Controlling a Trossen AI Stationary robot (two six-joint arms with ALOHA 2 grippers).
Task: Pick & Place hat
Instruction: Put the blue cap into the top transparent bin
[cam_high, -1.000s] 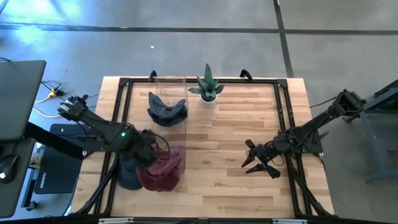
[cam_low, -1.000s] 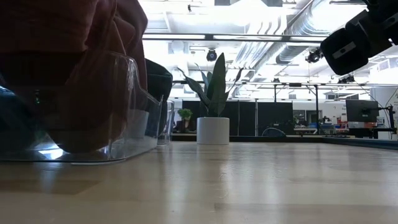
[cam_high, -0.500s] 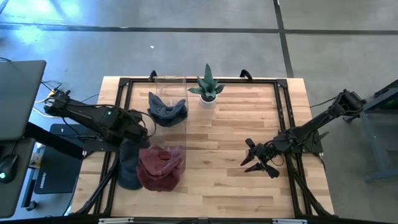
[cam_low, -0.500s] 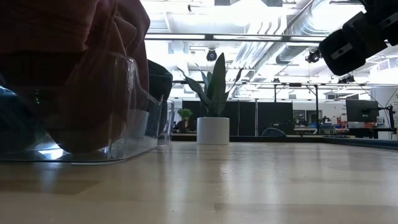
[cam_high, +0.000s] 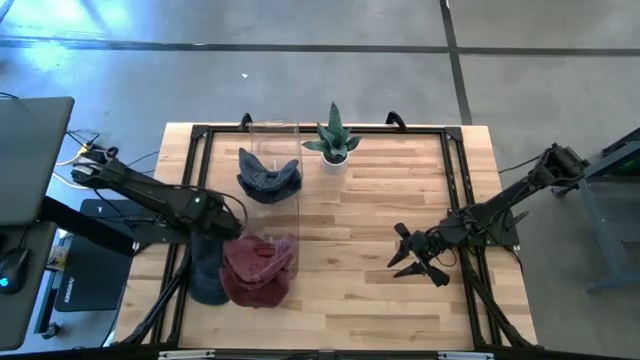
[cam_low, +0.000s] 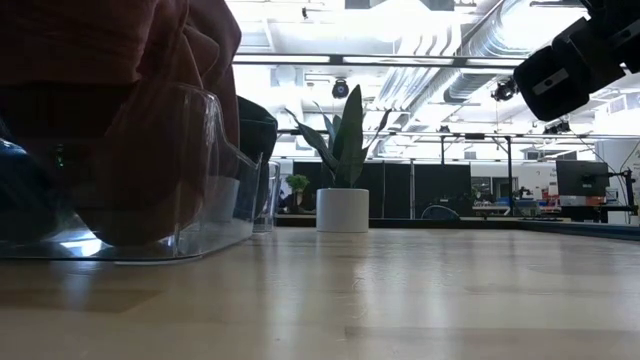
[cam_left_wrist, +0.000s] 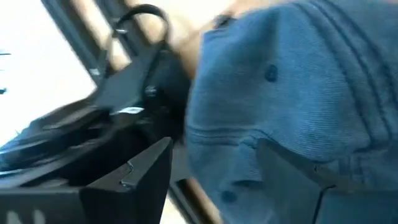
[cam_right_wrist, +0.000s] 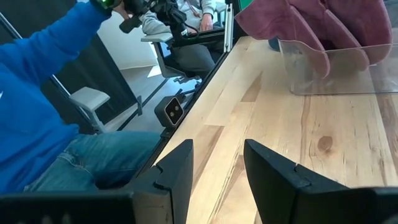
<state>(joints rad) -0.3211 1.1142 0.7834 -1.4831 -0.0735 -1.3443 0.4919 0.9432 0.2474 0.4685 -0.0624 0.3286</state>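
A blue hat (cam_high: 206, 276) lies on the table's near left, beside a clear container (cam_high: 292, 205). In the left wrist view the blue hat (cam_left_wrist: 298, 81) fills the space past my open left gripper (cam_left_wrist: 217, 180). That gripper (cam_high: 228, 218) hovers just beyond the hat's far side, and no touch shows. A maroon hat (cam_high: 258, 268) is heaped in the container's near end and bulges over its rim (cam_low: 205, 95). A dark blue hat (cam_high: 268, 176) lies in its far end. My right gripper (cam_high: 415, 260) waits open at the table's right.
A potted plant (cam_high: 335, 140) in a white pot stands at the far middle. A black frame (cam_high: 190, 160) runs around the table's edges. A seated person in blue (cam_right_wrist: 56, 124) shows beyond the table. Bare wood (cam_high: 350, 230) lies between the container and my right gripper.
My left gripper has drawn back from over the maroon hat toward the table's left and far side, then come a little nearer again, over the blue hat's far side. The maroon hat stays heaped in the container.
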